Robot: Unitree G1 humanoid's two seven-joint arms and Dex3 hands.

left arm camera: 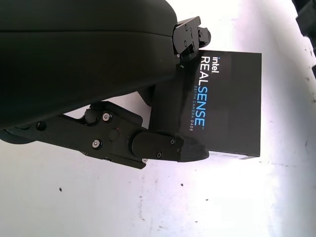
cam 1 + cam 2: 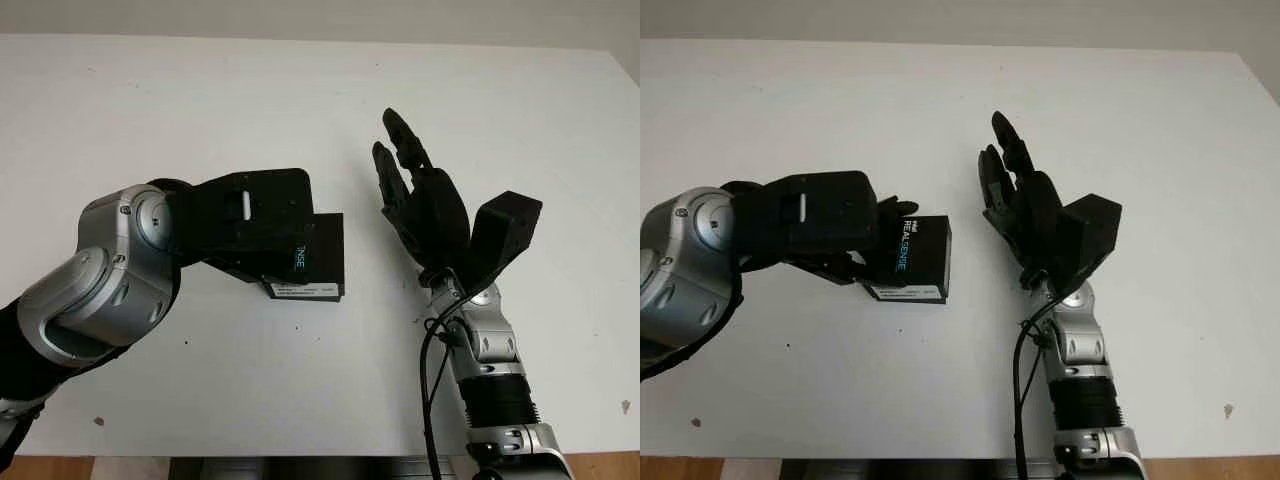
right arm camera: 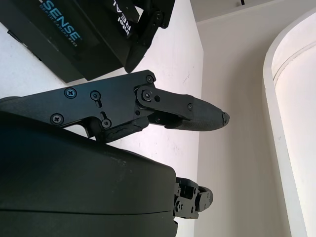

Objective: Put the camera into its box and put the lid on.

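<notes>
Box [image 2: 915, 258], lid on, sits on the white counter [image 2: 1140, 120] with the left hand [image 2: 855, 235] gripping it; right hand [image 2: 1025, 205] open beside it.

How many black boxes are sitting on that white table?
1. The black box lies near the table's middle, lid on, with the left hand over its left side. The right hand is open, just right of it. No second box shows.

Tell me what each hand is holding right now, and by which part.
The left hand grips the black box by its near end, fingers clamped on opposite sides. The right hand is open beside it, holding nothing.
</notes>
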